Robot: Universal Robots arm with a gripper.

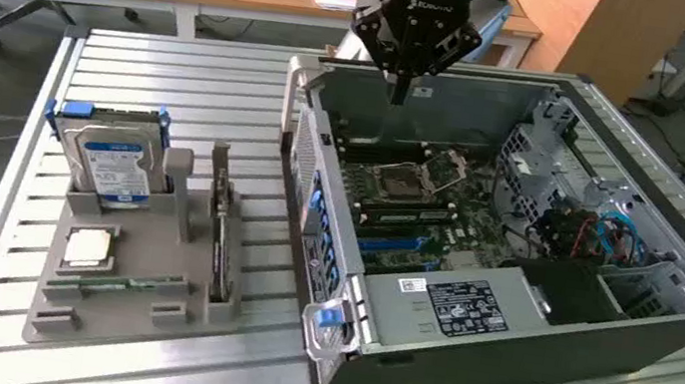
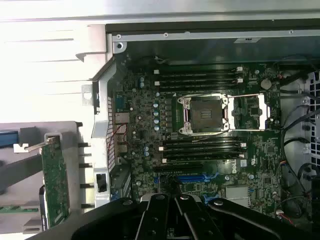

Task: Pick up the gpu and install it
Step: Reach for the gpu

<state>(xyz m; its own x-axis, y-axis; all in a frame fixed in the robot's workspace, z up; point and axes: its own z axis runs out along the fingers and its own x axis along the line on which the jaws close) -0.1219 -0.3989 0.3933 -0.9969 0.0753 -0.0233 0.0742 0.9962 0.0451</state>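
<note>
The gpu [image 1: 221,235] stands on edge in a slot of the grey holder [image 1: 111,316] on the exterior view's left, its metal bracket end toward the back. In the wrist view the gpu [image 2: 55,186] shows as a thin green board with a silvery bracket beside the case wall. My gripper [image 1: 399,91] hangs over the back part of the open computer case [image 1: 563,344], well apart from the gpu. Its fingers [image 2: 161,215] meet at a point above the motherboard [image 2: 200,115], shut with nothing between them.
The holder also carries a hard drive [image 1: 116,165] with a blue-white label, a CPU [image 1: 86,247] and a green RAM stick [image 1: 115,283]. Inside the case sit the empty CPU socket [image 2: 205,115], RAM slots [image 2: 200,147], blue cables [image 1: 612,235] and a power supply [image 1: 462,304]. Desks stand behind.
</note>
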